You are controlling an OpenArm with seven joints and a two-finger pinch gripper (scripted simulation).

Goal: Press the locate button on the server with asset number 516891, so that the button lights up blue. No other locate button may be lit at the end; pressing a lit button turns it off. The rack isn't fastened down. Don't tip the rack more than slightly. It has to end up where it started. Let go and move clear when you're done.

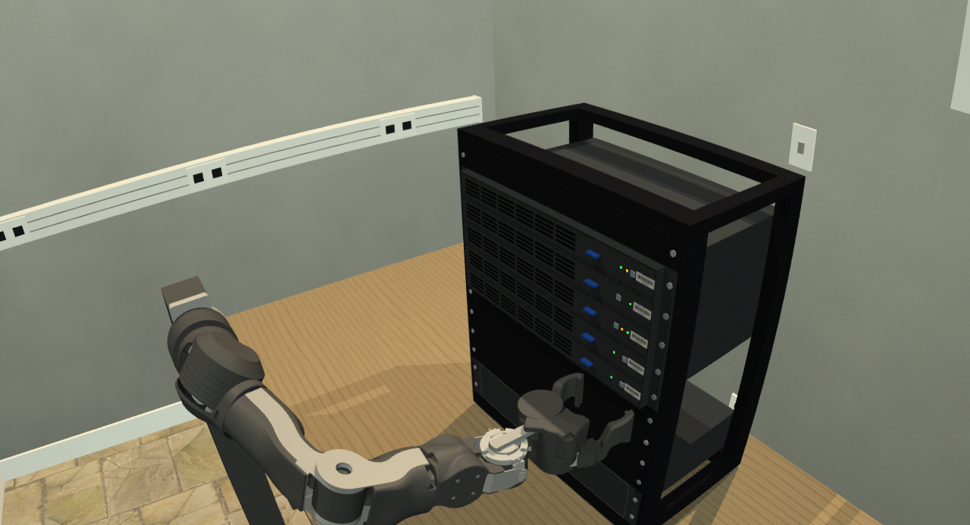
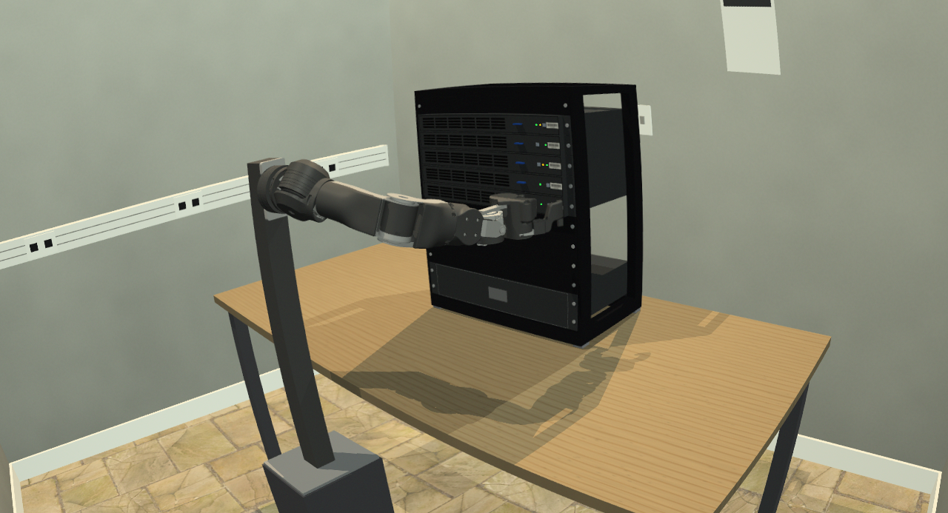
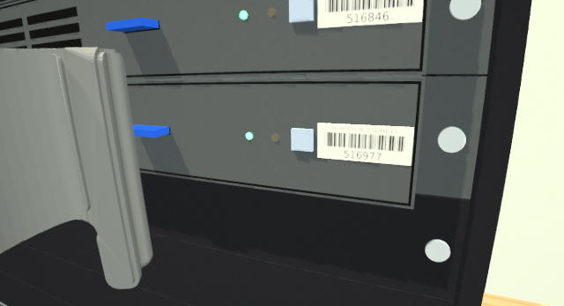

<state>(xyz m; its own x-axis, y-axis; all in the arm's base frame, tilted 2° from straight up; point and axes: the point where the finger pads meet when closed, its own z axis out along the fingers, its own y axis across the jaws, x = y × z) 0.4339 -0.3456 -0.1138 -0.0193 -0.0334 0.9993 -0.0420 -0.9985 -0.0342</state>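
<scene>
Top view: your claw sits at the lower middle of the frame, roughly half open and holding nothing, just in front of the rack below the lowest server. You have five servers, each with one blue tab and one label at its right end. No button looks lit blue here (small, so not certain).

Exterior view: one rack stands on one table, with one arm reaching its front at centre frame. The rack stands loose, so a hard or off-centre shove could slide or tip it.

Wrist view: one finger fills the left side. Two servers show, with two labels reading 516846 and 516977; neither is yours. Also two pale square buttons, both unlit, two green lights, two blue tabs and three screws. Server 516891 must be one of the three higher up, out of this frame; you cannot tell which yet.

Risks: press here and you light the wrong button. Spread fingers could clip a neighbouring button or catch a blue tab as you climb.
</scene>
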